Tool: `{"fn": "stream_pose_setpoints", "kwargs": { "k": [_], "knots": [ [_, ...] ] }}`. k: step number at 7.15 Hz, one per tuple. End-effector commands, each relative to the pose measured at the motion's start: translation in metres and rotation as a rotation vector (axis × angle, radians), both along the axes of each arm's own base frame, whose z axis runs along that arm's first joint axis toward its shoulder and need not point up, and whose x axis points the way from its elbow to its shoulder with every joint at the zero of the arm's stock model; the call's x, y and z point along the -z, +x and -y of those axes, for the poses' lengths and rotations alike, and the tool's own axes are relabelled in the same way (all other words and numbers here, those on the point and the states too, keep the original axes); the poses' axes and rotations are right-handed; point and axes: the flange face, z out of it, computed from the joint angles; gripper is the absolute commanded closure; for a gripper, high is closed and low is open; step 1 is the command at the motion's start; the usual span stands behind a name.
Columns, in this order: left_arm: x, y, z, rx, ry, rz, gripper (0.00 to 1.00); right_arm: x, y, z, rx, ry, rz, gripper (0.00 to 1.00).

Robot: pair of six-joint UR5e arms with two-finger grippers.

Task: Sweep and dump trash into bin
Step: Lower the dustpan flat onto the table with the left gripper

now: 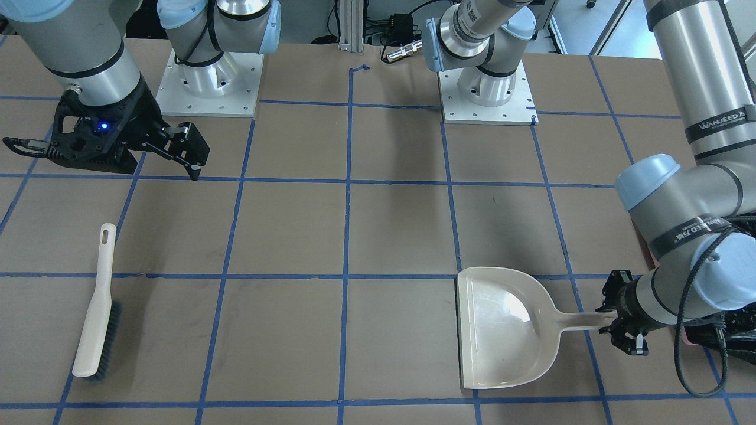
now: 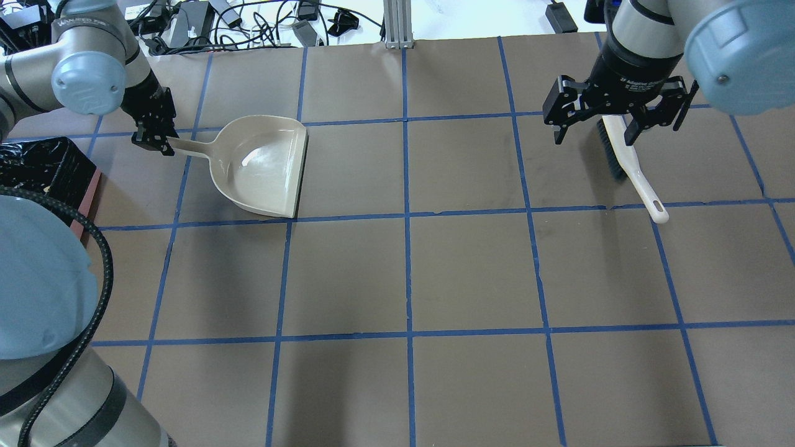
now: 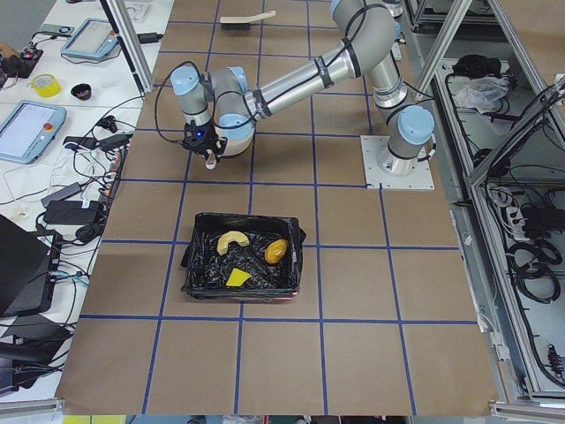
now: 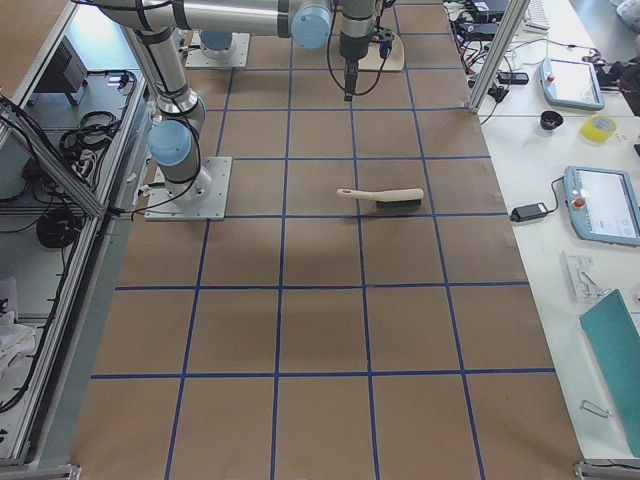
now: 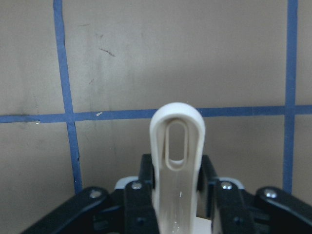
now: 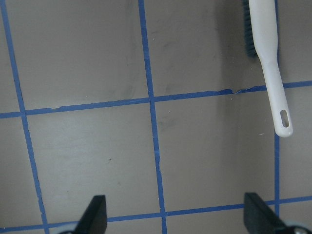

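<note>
1. Readable on a black band (image 1: 717, 125) round the left arm: "WANJEED". White lettering on the right wrist too small to make out.
2. Left claw (image 2: 155, 138) pinching the end of the beige dustpan's (image 2: 261, 167) handle, with the handle raised off the tabletop (image 2: 472, 273).
3. Right claw (image 2: 618, 118) spread wide, hovering over the pale-handled brush (image 2: 630, 167) and gripping nothing.
4. Lying inside the bin (image 3: 199, 265), black-lined and pink-sided: all 3 bits of trash (image 3: 276, 251), namely a yellow-orange oval, a curved pale-orange ring piece (image 3: 232, 240) and a flat yellow square (image 3: 238, 277).
5. Bin at the tabletop's left end, near the left claw but not touching it, and well apart from the right claw.
6. Brown tabletop, gridded with blue tape. Past its far edge, tangled cables (image 2: 248, 18). On white benches at the sides, tablets (image 3: 88, 35) and a roll of yellow tape (image 3: 46, 86).
</note>
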Motion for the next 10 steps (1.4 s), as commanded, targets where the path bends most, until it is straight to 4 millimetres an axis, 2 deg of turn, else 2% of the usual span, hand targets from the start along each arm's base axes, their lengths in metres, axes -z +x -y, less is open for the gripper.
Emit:
{"fn": "stream_pose_setpoints", "kwargs": {
  "k": [1,2,3,4,6,9,10],
  "knots": [
    [0.008,-0.003,-0.005,-0.006,0.015,-0.008,1.0,-0.002,0.003,-0.001,0.011,-0.005,0.024,0.0],
    [0.004,-0.003,-0.006,-0.008,0.01,-0.007,1.0,-0.001,0.007,0.0,0.011,-0.004,0.059,0.0],
    [0.003,-0.002,-0.006,-0.012,0.005,-0.005,0.9,-0.001,0.006,0.0,-0.001,-0.004,0.047,0.0],
    [0.002,-0.001,-0.006,-0.039,-0.003,0.0,0.71,-0.001,0.006,-0.001,-0.001,-0.004,0.046,0.0],
    [0.004,0.0,-0.006,-0.052,-0.003,-0.001,0.45,-0.001,0.006,-0.001,-0.001,-0.004,0.046,0.0],
    [0.001,0.0,-0.006,-0.043,-0.006,0.0,0.26,-0.001,0.006,-0.002,-0.014,-0.001,0.015,0.0],
    [-0.012,0.003,-0.004,-0.038,-0.027,0.006,0.14,-0.001,0.007,-0.002,-0.014,-0.001,0.017,0.0]
  ]
}}
